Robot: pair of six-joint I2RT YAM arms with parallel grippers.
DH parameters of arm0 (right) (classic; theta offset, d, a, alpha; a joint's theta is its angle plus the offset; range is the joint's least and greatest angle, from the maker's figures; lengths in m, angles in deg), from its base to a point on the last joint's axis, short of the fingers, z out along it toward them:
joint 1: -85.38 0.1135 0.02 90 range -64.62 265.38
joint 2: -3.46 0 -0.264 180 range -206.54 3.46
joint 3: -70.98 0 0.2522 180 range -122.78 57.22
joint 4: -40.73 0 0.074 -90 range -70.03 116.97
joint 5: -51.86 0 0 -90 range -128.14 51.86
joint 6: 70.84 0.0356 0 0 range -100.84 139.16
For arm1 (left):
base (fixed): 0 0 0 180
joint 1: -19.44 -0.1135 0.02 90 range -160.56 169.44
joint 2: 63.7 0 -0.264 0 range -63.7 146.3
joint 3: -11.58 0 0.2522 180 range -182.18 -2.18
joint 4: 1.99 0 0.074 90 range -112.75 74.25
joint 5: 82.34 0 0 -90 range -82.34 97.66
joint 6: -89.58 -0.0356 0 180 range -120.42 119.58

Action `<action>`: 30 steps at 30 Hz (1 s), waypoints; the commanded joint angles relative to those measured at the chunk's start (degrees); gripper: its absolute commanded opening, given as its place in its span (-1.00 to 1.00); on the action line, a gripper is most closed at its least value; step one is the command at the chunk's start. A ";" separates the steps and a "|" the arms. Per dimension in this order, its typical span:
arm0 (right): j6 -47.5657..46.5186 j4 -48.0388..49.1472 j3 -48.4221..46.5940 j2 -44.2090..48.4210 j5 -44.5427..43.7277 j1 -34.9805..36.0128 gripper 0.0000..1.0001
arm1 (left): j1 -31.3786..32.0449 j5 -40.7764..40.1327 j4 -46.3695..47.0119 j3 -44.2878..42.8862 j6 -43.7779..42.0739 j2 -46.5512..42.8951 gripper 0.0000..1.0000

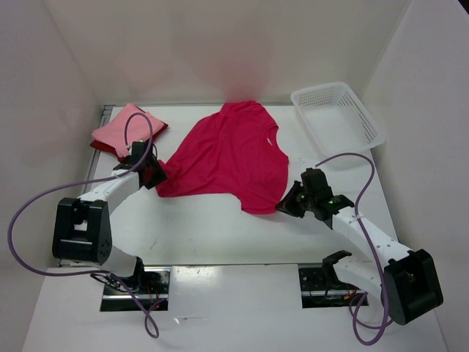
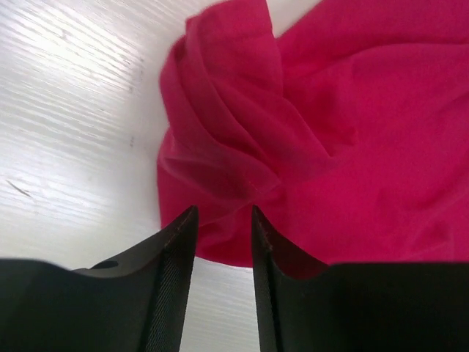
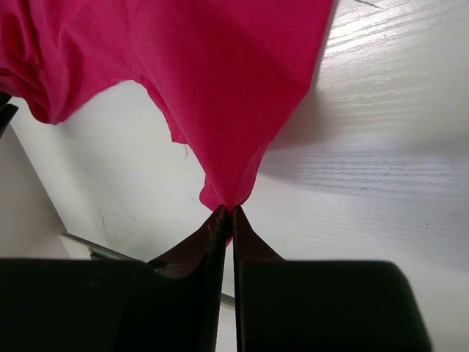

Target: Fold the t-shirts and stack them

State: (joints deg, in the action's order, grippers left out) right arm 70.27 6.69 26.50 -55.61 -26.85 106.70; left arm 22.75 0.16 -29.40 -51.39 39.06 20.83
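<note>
Magenta shirt (image 1: pixel 227 158) lies spread mid-bench (image 1: pixel 220 238); right end effector (image 3: pixel 227 214) is clamped on its near corner, left end effector (image 2: pixel 224 211) stands apart at its left edge. Pink shirt (image 1: pixel 123 130) sits on dark red shirt (image 1: pixel 98 147), far left.

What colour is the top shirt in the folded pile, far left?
The top shirt is light pink; top external view shows it best.
</note>
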 commanded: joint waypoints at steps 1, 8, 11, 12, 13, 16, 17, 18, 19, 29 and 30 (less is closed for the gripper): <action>-0.84 2.61 0.40 0.01 0.14 -0.32 -0.78 | 2.57 -0.74 1.52 -0.27 0.59 0.99 -0.18; -0.84 3.75 0.40 -0.52 0.14 -0.32 -0.78 | 4.33 -4.62 1.52 -0.71 -2.13 2.91 -0.04; -0.84 3.75 0.93 -1.05 0.66 -0.32 -0.78 | 4.86 -5.85 1.52 -2.21 -2.74 6.68 -0.04; -0.84 4.27 0.93 -1.05 0.66 -0.32 -0.78 | 4.86 -6.90 1.52 -2.90 -2.75 7.66 -0.04; -0.84 4.28 0.93 -1.05 0.66 -0.32 -0.78 | 4.86 -7.52 1.52 -2.91 -2.75 9.14 -0.07; -0.84 4.28 0.93 -0.52 0.66 -0.32 -0.78 | 5.38 -7.52 2.13 -3.79 -2.75 9.69 -0.23; -0.84 4.97 0.93 -0.52 1.27 -0.32 -0.78 | 5.39 -8.22 2.14 -3.79 -2.14 9.69 -0.30; -1.36 4.98 0.93 -0.52 1.28 -0.32 -0.78 | 5.39 -8.22 2.14 -3.79 -1.52 8.90 -0.36; -1.37 4.98 0.93 -0.52 1.28 -0.32 -0.78 | 5.39 -8.75 2.14 -3.79 -1.52 8.03 -0.42; -1.37 4.98 1.45 -0.52 1.81 -0.32 -0.78 | -0.65 -0.94 0.11 0.95 1.91 -5.59 -0.55; -1.37 4.98 1.45 -0.52 1.81 -0.32 -0.78 | -1.81 0.03 0.11 2.00 1.91 -8.74 -0.49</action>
State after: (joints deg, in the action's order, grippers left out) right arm 69.75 9.43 26.96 -56.44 -25.21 106.70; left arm 24.69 -3.49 -29.38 -52.11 38.87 18.73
